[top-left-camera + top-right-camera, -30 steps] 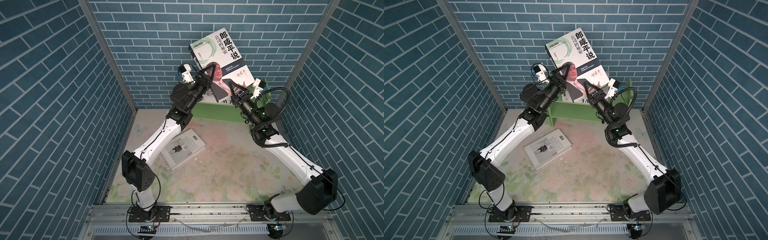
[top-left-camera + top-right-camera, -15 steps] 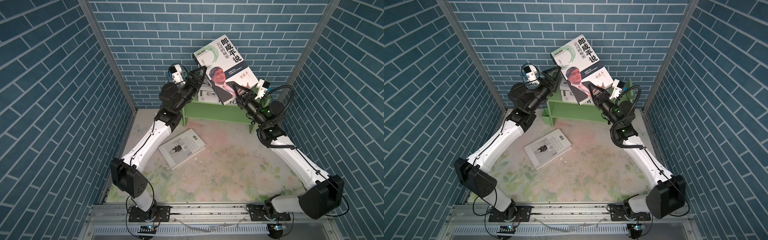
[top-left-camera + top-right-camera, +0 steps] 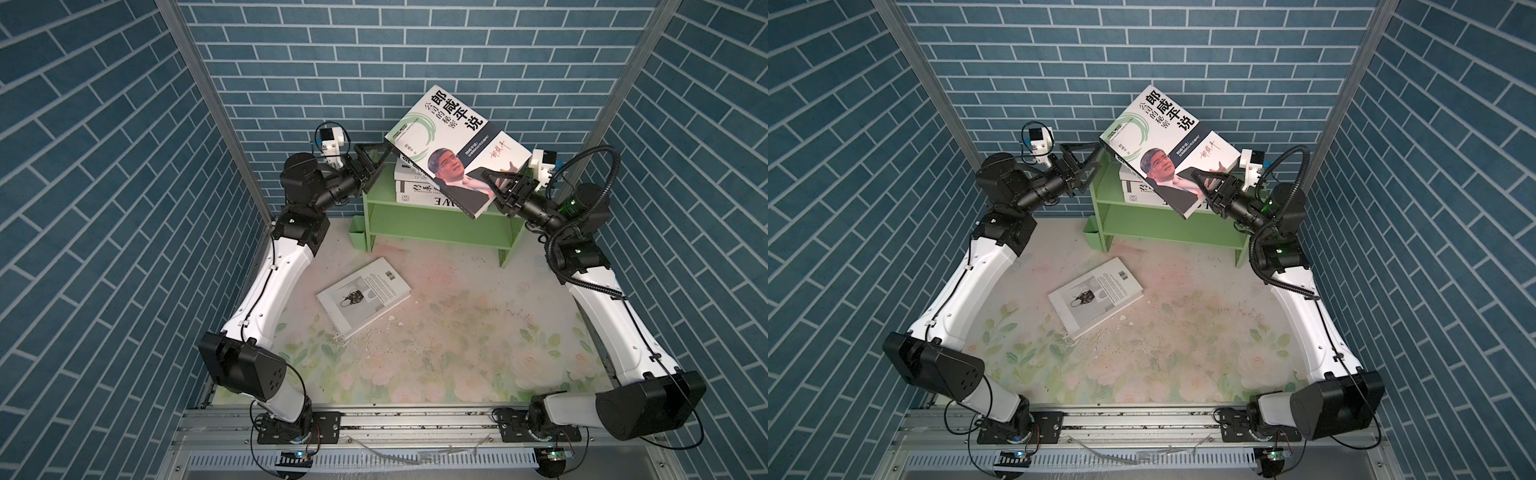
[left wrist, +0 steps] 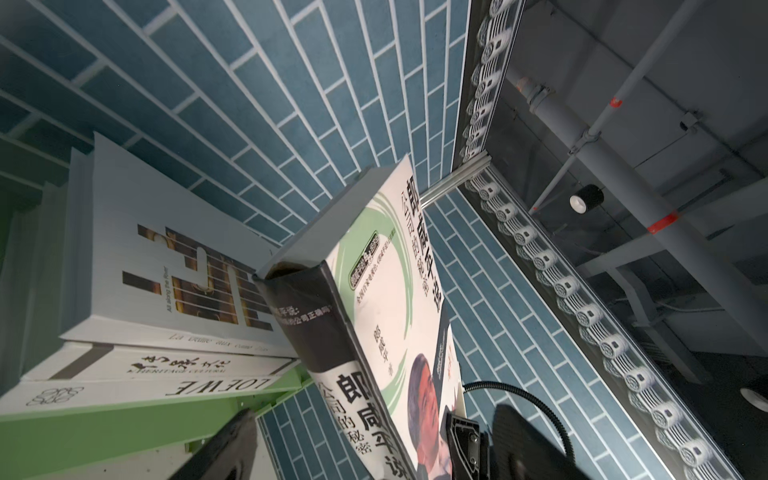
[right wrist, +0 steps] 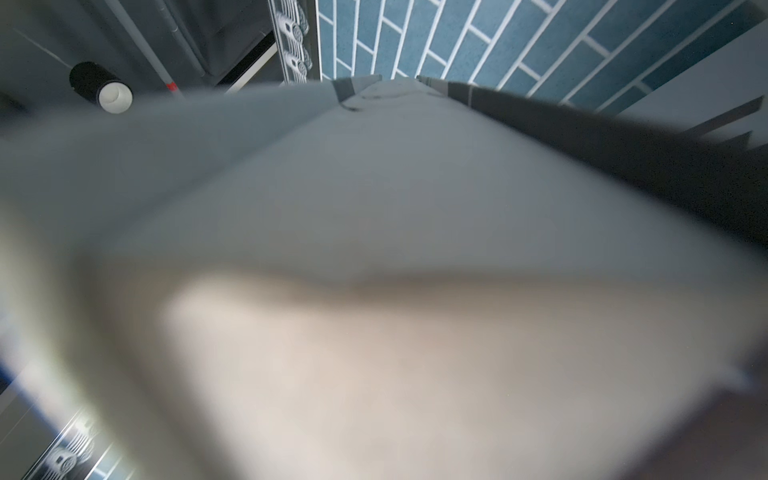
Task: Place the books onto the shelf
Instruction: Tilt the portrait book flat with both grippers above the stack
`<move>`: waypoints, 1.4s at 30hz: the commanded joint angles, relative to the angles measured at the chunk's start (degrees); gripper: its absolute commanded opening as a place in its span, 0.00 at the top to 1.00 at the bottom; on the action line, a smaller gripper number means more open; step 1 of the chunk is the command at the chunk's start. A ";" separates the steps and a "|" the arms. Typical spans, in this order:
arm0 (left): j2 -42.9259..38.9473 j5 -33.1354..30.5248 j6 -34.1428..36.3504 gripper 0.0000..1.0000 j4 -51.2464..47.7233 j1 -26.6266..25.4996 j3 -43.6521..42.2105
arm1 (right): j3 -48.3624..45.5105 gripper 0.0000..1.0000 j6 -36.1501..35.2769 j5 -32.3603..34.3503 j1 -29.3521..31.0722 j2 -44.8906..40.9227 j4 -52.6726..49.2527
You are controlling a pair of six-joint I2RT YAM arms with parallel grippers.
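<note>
On shelf top tier a stack, portrait book over stack, loose book on table before shelf, cup at shelf's left.

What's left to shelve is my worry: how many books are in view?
5. A three-book stack on the green shelf, top tier; the portrait book, tilted above them in the right pincer; a white book flat on the table. More may be hidden.

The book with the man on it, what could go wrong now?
Only the right fingers pinch the book, at the middle of its lower short edge, and the left fingers stand open, so it might twist and slip out. It hangs tilted over the stack on the shelf; coming down crooked, it could shove those books off.
</note>
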 commanded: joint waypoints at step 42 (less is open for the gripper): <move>3.23 4.50 -12.38 0.36 23.23 0.05 -3.81 | 5.21 0.56 8.16 -12.41 -3.41 2.85 5.88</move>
